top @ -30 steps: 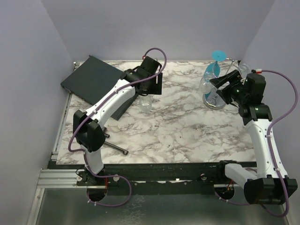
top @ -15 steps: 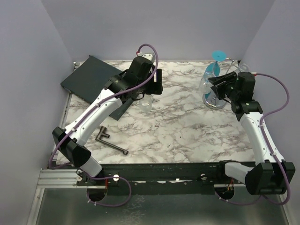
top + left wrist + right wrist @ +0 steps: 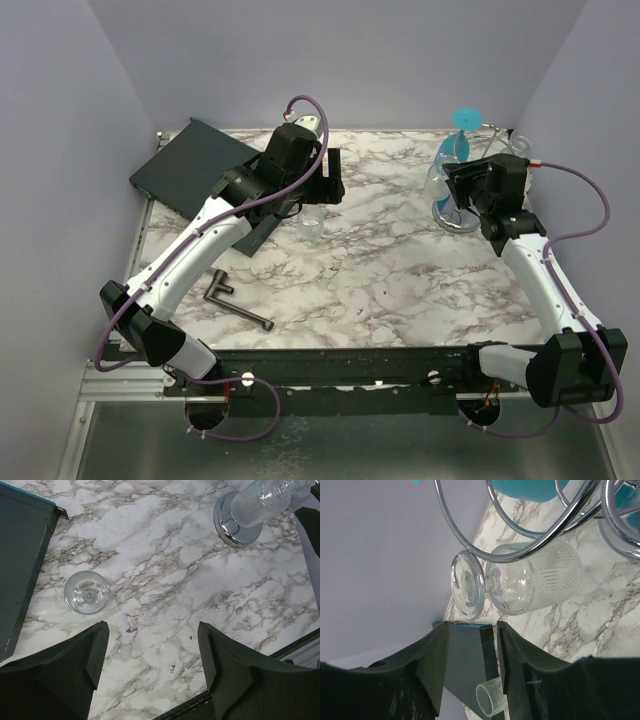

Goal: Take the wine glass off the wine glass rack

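Rack wires (image 3: 520, 557) close over the wine glass (image 3: 535, 582); open tabletop (image 3: 400, 270) alongside.

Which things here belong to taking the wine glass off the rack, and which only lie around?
For the job: wine glass, wine glass rack, right end effector.
Lying about: small glass on the table, dark tray, metal tool.

1. a white tabletop (image 3: 400, 270) veined in grey marble fills the middle of the top view.
2. plain lavender walls close it in: a back wall (image 3: 350, 60) at 12 o'clock, a left wall (image 3: 50, 200) at 9 o'clock, a right wall (image 3: 600, 100) at 3 o'clock.
3. a black beam (image 3: 380, 362) runs along the table's edge at 6 o'clock, and a ribbed aluminium rail (image 3: 120, 378) lies at 7 o'clock.
4. below them lies a dull grey metal surface (image 3: 330, 450).
5. the light is soft and even.
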`<act>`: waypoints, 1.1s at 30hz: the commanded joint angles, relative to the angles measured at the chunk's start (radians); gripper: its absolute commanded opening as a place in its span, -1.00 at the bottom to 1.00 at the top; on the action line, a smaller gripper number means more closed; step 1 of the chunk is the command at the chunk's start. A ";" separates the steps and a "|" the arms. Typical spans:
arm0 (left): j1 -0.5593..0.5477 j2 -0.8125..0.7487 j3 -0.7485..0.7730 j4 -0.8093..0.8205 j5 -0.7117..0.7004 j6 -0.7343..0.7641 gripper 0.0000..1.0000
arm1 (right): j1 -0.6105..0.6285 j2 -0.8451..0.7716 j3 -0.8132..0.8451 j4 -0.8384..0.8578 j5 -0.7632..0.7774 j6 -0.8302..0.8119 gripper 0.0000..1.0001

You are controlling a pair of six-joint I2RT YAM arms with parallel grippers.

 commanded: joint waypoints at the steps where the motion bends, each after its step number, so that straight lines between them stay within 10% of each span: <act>1: 0.000 -0.034 -0.004 0.022 0.019 0.004 0.56 | 0.007 0.012 0.000 0.023 0.104 0.026 -0.05; 24: 0.002 -0.038 0.014 0.022 -0.002 0.031 0.57 | 0.008 0.101 0.024 0.097 0.148 0.035 -0.24; 33: 0.002 -0.035 0.015 0.022 -0.004 0.032 0.57 | 0.008 0.100 0.022 0.101 0.144 0.036 -0.66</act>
